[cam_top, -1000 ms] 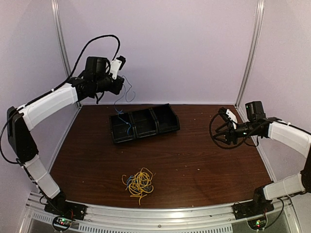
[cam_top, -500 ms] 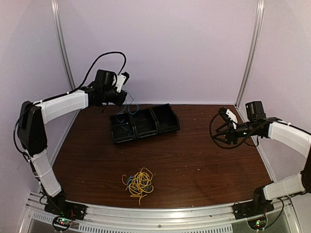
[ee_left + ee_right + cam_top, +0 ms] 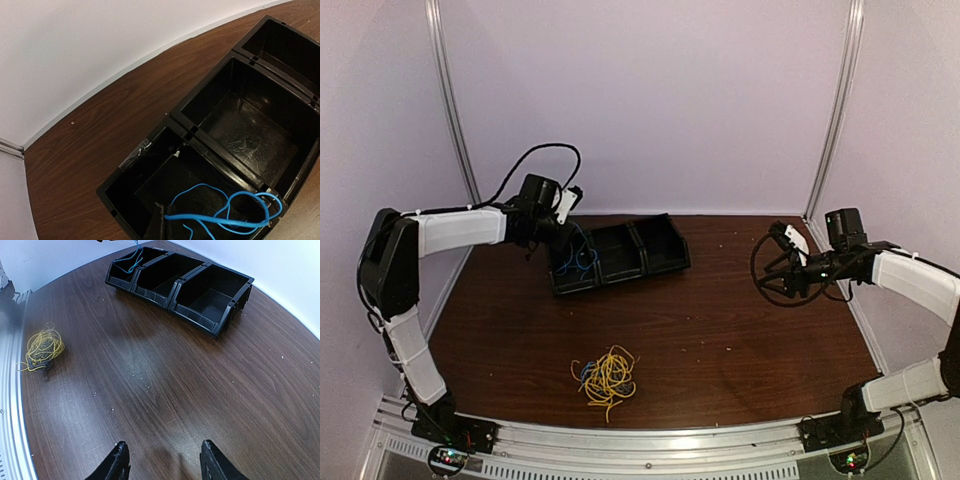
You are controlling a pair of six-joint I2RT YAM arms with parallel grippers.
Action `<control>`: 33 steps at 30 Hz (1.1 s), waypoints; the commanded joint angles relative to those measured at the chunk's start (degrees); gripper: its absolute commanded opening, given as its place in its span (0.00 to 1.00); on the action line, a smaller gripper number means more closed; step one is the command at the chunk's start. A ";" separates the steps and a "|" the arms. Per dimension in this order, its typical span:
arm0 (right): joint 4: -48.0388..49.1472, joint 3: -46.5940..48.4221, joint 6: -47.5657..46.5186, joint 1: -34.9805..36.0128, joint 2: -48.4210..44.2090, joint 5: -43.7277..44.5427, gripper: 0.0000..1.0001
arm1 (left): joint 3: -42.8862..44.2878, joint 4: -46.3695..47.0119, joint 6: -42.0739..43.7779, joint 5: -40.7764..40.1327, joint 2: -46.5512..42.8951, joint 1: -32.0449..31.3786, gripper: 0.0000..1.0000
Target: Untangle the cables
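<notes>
**Blue one's going into the bin, the yellow mess is still waiting**

Since a second ago the left arm has swung down from up near the back wall, and the left gripper [image 3: 565,218] now sits low over the left end of the black bin [image 3: 620,278]. The right arm hasn't budged at all.

The left pincer is clamped tight, and the blue cable [image 3: 197,218] runs off from right where its tip shows in the wrist view, so I'd say it's holding that cable. The cable loops loosely down into the left compartment, with one loop lying near that compartment's edge. I can't tell if it's resting on the bin floor yet. The other two compartments look empty.

The right gripper [image 3: 165,465] hangs above the bare table [image 3: 740,340] on the right side, fingers about half spread with nothing between them.

Progress-wise, my guess is one cable is pulled free and nearly dropped off. The yellow bundle [image 3: 608,375] is still sitting near the front edge, well apart from the bin. It has a bit of blue and something darker knotted into it, so most of the untangling is still ahead.
</notes>
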 commanded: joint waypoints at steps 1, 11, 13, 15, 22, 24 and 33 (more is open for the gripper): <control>-0.96 0.39 -1.20 -0.13 0.57 0.03 0.49 | -0.18 1.05 -0.73 -1.11 0.36 1.44 0.00; -1.17 0.26 -1.36 -0.16 0.06 0.29 0.49 | 3.71 -2.85 0.19 -3.20 6.10 1.54 0.00; -1.17 0.26 -1.30 -0.15 0.05 0.29 0.49 | 3.85 -3.06 0.19 -2.93 6.90 1.54 0.00; -1.17 0.26 -1.37 -0.16 0.13 0.29 0.50 | 4.21 -3.50 0.06 -2.34 7.73 1.54 0.00; -1.25 0.34 -1.39 -0.13 0.75 0.20 0.50 | 5.56 -5.49 -1.45 0.58 10.38 1.54 0.00; -1.25 0.35 -1.39 -0.14 0.92 0.29 0.50 | 5.52 -5.73 -1.61 1.66 10.65 1.51 0.00; -1.38 0.35 -1.48 -0.14 0.85 0.41 0.50 | 6.74 -7.26 -2.40 2.72 10.22 1.45 0.21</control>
